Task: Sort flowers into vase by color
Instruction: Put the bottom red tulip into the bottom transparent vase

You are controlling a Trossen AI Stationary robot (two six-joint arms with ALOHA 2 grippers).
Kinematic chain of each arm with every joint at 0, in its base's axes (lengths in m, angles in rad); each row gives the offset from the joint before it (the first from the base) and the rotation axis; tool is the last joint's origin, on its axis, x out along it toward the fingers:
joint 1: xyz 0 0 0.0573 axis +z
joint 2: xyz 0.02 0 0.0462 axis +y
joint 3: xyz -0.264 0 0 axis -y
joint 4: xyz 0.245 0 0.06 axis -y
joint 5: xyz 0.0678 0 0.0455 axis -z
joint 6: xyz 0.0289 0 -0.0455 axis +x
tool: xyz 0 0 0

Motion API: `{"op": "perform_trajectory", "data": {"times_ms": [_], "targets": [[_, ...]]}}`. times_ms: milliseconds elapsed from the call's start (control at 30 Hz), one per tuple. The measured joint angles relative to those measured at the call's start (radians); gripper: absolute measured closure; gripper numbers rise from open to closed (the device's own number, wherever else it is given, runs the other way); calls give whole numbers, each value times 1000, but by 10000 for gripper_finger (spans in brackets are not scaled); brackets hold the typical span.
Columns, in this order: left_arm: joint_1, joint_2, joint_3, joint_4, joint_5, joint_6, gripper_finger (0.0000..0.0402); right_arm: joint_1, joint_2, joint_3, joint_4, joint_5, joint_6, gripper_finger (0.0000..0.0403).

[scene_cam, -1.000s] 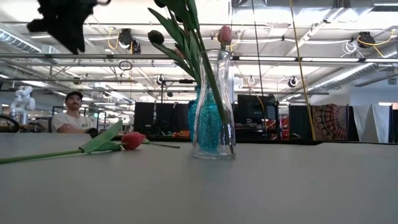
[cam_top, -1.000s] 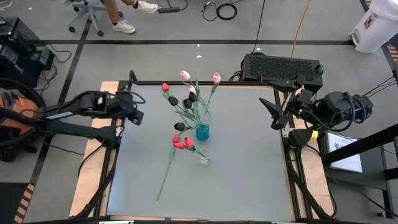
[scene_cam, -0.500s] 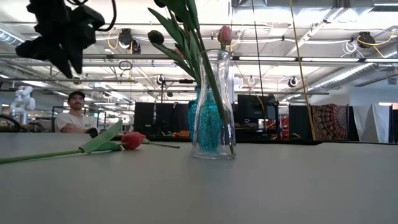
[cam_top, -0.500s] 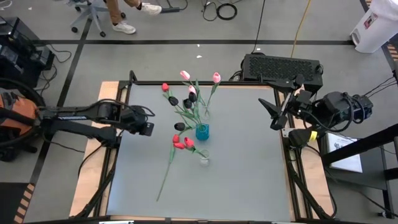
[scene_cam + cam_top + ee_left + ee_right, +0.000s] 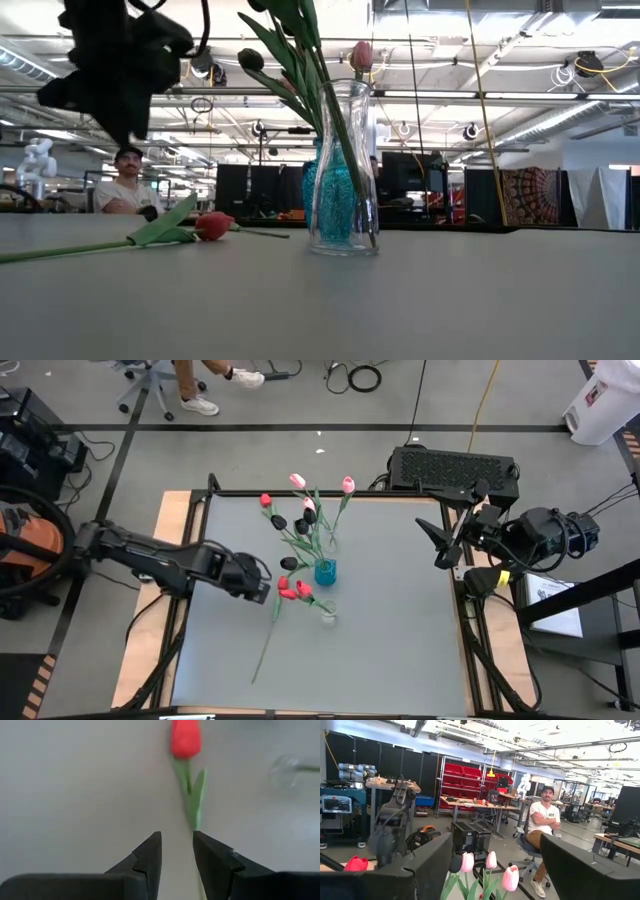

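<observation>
**Left gripper above loose red tulip, right arm parked**

Low view, nearest first: bare grey table (image 5: 420, 310), then a red tulip (image 5: 212, 225) lying flat, stem and leaf running off to the side. Just beyond it a clear glass vase (image 5: 343, 170) stands upright w/ stems inside, and a blue vase (image 5: 322, 195) directly behind it. Left gripper (image 5: 118, 75) hangs in the air above the lying tulip, not touching table.

Left wrist view: fingers (image 5: 150, 855) a narrow gap apart, nothing between them; red head and green stem lie on the table just ahead, stem passing beside one fingertip.

High view: left gripper (image 5: 258, 585) is over the left part of the table, just beside two red heads (image 5: 290, 590) lying next to the blue vase (image 5: 325, 571). Bunch in the vases (image 5: 310, 515) spreads toward the far edge – pink, red, black heads mixed. Clear vase (image 5: 327, 616) near the lying stem.

Right gripper (image 5: 437, 545) waits at the table's right edge, fingers spread wide, empty.

Far off: a person (image 5: 122, 190) sitting behind the table, arms folded in right wrist view.
</observation>
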Motion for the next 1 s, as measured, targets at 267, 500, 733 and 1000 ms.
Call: {"op": "perform_trajectory", "data": {"times_ms": [267, 500, 733, 1000], "targets": [[-115, 127, 0, 35, -20, -90, 284, 0, 0, 0, 0, 0, 0, 110], [-166, 199, 0, 96, -35, -154, 284, 0, 0, 0, 0, 0, 0, 110], [-194, 256, 0, 252, -36, -155, 284, 0, 0, 0, 0, 0, 0, 110], [-197, 327, 0, 311, -46, -170, 284, 0, 0, 0, 0, 0, 0, 110]]}}
